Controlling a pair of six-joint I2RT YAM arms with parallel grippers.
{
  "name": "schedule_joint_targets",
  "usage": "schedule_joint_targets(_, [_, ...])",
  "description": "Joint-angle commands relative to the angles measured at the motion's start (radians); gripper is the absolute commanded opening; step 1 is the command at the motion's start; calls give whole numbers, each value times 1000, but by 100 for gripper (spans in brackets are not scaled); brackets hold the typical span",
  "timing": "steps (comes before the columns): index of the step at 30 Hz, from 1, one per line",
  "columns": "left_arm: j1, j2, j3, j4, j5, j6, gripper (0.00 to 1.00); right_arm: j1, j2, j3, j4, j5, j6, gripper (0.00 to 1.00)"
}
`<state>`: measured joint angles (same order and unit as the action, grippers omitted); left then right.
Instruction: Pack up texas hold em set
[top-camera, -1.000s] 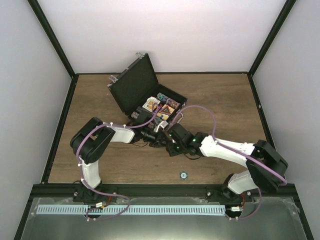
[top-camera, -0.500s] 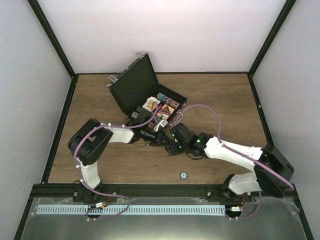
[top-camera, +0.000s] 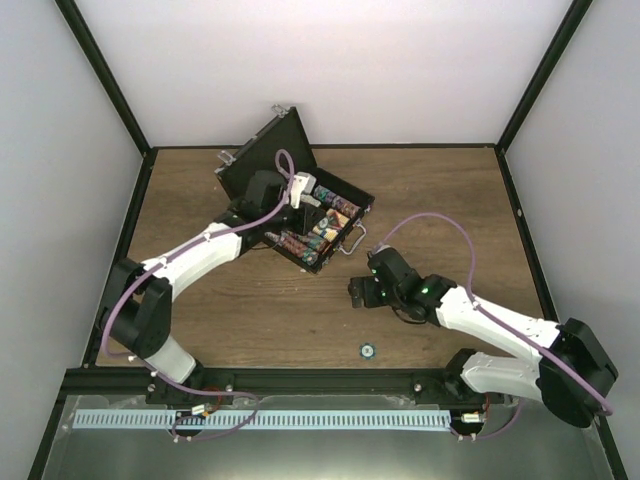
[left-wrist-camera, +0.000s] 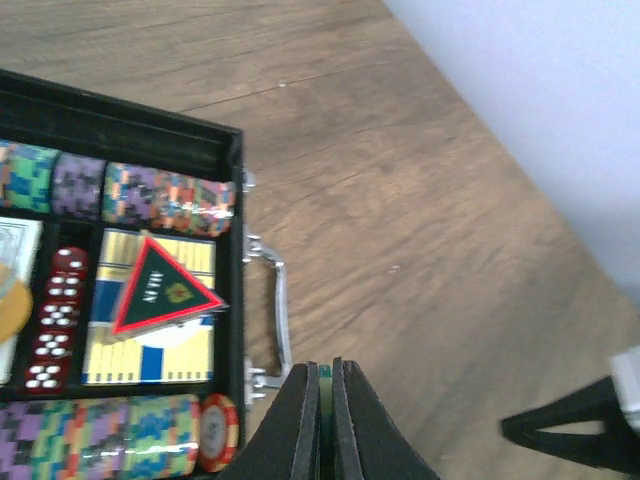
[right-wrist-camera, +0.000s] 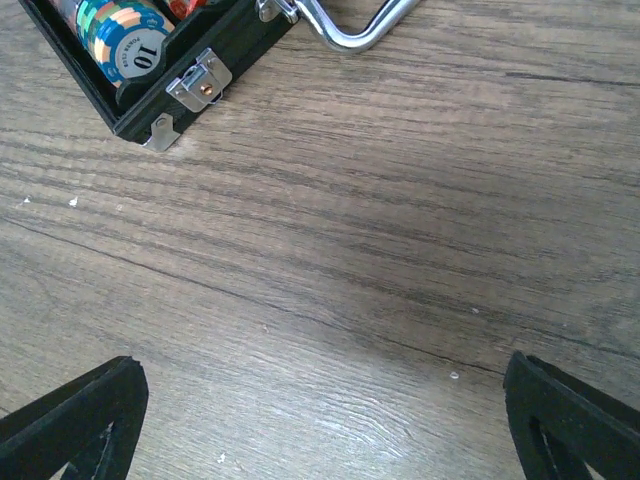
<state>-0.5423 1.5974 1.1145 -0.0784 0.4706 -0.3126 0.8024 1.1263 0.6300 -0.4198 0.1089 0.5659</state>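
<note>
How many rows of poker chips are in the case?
2. In the left wrist view: top chip row, bottom chip row. More may be hidden.

place: robot lab cell | cues: white walls (top-camera: 320, 70), black frame (top-camera: 106, 75), wood tabletop (top-camera: 450, 200)

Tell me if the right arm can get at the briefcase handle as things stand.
Probably yes. The right gripper hangs open above the table, the handle lies just ahead of it, and nothing shows between them.
</note>
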Motion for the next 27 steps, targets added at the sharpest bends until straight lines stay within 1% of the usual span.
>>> schedule_joint_targets(1, [-42,34,5,-78,-182,161,4,-11,-23,-10,33,4,15,100])
schedule_joint_targets(5, [-89,80,41,-105,-266,218,4,-12,-20,-16,38,-4,14,100])
schedule_joint_targets(9, [-103,104,56,-111,-322,243,4,-12,-32,-27,37,-5,18,100])
schedule_joint_targets(21, [-147,183,79,-100,-389,239,4,-12,-43,-40,46,-21,33,100])
schedule_joint_targets(27, [-165,221,111,-131,-485,246,4,-12,-45,-40,37,-20,32,100])
